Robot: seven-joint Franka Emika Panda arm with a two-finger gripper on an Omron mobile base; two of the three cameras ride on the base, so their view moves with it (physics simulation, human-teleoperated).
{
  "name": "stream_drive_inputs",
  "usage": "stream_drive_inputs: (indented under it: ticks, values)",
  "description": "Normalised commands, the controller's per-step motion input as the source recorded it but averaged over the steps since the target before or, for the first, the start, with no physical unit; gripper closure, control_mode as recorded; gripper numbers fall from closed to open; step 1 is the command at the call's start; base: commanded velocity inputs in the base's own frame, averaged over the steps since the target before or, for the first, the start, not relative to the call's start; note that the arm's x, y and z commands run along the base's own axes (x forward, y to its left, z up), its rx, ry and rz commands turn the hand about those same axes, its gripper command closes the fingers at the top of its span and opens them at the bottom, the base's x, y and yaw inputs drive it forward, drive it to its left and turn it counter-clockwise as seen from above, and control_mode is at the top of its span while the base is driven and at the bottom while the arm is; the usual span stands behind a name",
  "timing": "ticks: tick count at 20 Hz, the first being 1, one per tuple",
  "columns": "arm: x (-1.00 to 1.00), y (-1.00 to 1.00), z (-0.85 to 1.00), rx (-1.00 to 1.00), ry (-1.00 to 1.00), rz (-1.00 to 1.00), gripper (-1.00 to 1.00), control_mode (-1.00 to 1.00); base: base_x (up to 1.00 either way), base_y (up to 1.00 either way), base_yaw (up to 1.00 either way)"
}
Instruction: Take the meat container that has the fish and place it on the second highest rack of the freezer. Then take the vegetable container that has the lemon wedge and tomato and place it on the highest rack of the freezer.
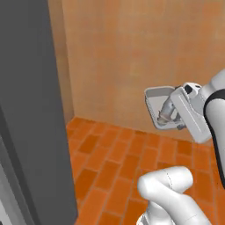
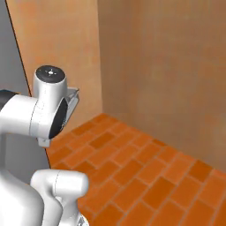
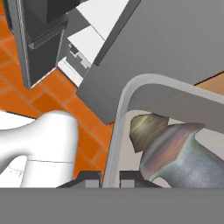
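Your gripper [image 3: 110, 177] with jaws clamped tight on the rim of the meat container [image 1: 154, 102], fish [image 3: 173, 151] just beyond them, freezer [image 1: 30, 110] well apart, tiled floor [image 2: 145, 172] below.

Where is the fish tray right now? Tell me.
The meat container is held tilted in the shut gripper above the brick floor, right of the freezer in the left base view.

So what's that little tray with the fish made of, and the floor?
The meat container looks like grey metal with a dull, matte finish: thin walls and a smooth rolled rim, though it could be plastic. The fish in it has a silvery, slightly shiny skin. The floor looks like orange-red brick or clay tile, going by its staggered rectangular blocks and paler joints.
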Motion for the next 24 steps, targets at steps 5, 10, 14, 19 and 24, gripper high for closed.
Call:
stream_drive_inputs:
  ticks: [5, 10, 14, 19, 24]
  values:
    - [0.00, 0.00, 0.00, 0.00, 0.00, 0.00, 1.00, 1.00, 0.50, -0.47, 0.70]
    - [0.00, 0.00, 0.00, 0.00, 0.00, 0.00, 1.00, 1.00, 0.84, -0.75, 0.47]
    - [0.00, 0.00, 0.00, 0.00, 0.00, 0.00, 1.00, 1.00, 0.12, -0.54, 0.64]
    - [0.00, 0.00, 0.00, 0.00, 0.00, 0.00, 1.00, 1.00, -0.44, -0.30, 0.83]
    - [0.00, 0.00, 0.00, 0.00, 0.00, 0.00, 1.00, 1.00, -0.11, -0.20, 0.89]
